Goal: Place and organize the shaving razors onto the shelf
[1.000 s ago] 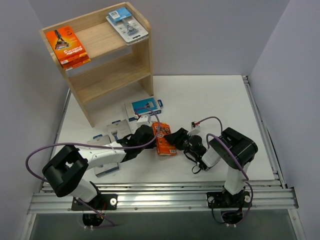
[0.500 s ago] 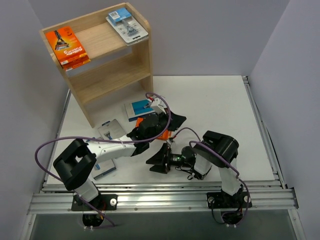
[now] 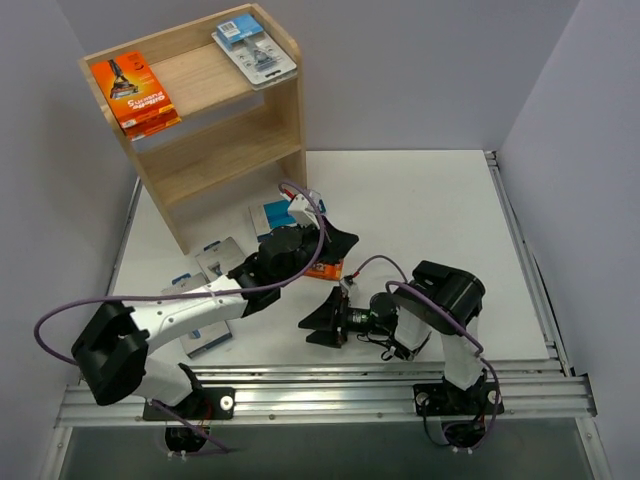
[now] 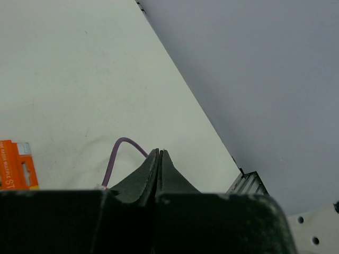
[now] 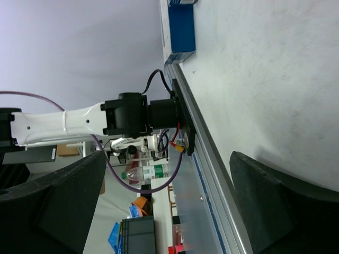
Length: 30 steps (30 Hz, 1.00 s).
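The wooden shelf (image 3: 225, 150) stands at the back left. On its top lie an orange razor pack (image 3: 135, 95) and a clear blister pack (image 3: 255, 50). A blue-and-grey razor box (image 3: 272, 216) and grey razor packs (image 3: 222, 260) lie on the table in front of it. My left gripper (image 3: 338, 243) is shut on nothing and hovers over another orange pack (image 3: 329, 269), which is mostly hidden. In the left wrist view the shut gripper (image 4: 159, 152) points at bare table, with the orange pack (image 4: 16, 166) at the left edge. My right gripper (image 3: 316, 325) is open, empty and points left.
The right wrist view looks past my open gripper (image 5: 167, 211) along the table's metal front rail (image 5: 204, 153) to the left arm's base (image 5: 135, 116), with a blue razor box (image 5: 183, 26) near the rail. One of the grey packs (image 3: 205, 338) lies at the near left. Purple cables (image 3: 300, 195) loop over the arms.
My right gripper has opened wide and swung left toward the near edge, away from the orange pack. My left arm has reached farther right and now covers that pack.
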Tool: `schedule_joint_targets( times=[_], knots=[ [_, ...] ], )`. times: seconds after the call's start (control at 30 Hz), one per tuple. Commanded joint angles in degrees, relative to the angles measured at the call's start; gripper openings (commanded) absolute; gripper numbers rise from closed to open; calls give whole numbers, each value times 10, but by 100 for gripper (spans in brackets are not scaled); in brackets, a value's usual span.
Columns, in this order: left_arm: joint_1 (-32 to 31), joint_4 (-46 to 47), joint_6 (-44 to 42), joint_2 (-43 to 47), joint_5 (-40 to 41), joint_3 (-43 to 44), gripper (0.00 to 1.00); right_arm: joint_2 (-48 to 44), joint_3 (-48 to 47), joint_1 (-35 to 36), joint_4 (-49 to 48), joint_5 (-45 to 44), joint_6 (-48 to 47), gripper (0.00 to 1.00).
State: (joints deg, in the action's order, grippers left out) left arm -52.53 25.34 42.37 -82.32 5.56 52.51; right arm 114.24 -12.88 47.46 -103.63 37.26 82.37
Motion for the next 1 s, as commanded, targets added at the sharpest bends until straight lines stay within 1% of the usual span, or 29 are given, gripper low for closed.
schedule_joint_targets(
  times=[0.0, 0.03, 0.07, 0.1, 0.13, 0.17, 0.2, 0.23, 0.27, 0.37, 0.4, 0.43, 0.47, 0.57, 0.63, 0.67, 0.77, 0.83, 0.9, 0.97],
  knots=[
    [3, -110, -73, 66, 27, 49, 3, 7, 30, -54, 17, -11, -80, 100],
    [3, -148, -93, 78, 30, 53, 3, -13, 10, -66, 53, -1, -107, 100],
    [5, -170, -100, 96, 47, 59, 3, -65, -4, -76, 164, 4, -131, 100],
    [6, -192, -106, 104, 53, 65, 3, -94, -22, -91, 245, 3, -162, 100],
    [7, -229, -121, 112, 59, 77, 3, -129, -47, -95, 334, -15, -247, 100],
    [10, -246, -126, 124, 65, 82, 3, -187, -115, -97, 537, -36, -296, 100],
    [11, -273, -128, 128, 76, 88, 4, -210, -151, -98, 625, -60, -339, 100],
    [15, -308, -134, 132, 81, 95, 4, -228, -186, -100, 692, -83, -374, 100],
    [18, -319, -137, 136, 83, 95, 4, -246, -248, -104, 798, -121, -425, 100],
    [43, -347, -131, 140, 81, 76, 11, -242, -334, -132, 911, -141, -480, 100],
    [53, -354, -126, 141, 77, 69, 14, -238, -349, -139, 929, -140, -489, 100],
    [78, -359, -115, 141, 61, 61, 20, -234, -361, -152, 944, -141, -497, 100],
    [93, -361, -112, 140, 51, 45, 23, -230, -372, -159, 966, -146, -504, 100],
    [141, -358, -104, 130, 13, 21, 29, -225, -395, -189, 979, -138, -534, 100],
    [162, -359, -105, 118, -5, 17, 30, -215, -419, -207, 994, -128, -571, 100],
    [179, -361, -107, 103, -15, 18, 30, -199, -427, -228, 1009, -121, -585, 98],
    [202, -361, -117, 72, -20, 22, 30, -163, -472, -257, 1034, -103, -642, 94],
    [216, -353, -122, 55, -28, 26, 30, -146, -503, -266, 1052, -99, -678, 94],
    [242, -348, -120, 31, -53, 30, 30, -121, -521, -279, 1052, -88, -694, 93],
    [258, -341, -115, 7, -56, 35, 30, -98, -545, -288, 1043, -70, -708, 91]
  ],
)
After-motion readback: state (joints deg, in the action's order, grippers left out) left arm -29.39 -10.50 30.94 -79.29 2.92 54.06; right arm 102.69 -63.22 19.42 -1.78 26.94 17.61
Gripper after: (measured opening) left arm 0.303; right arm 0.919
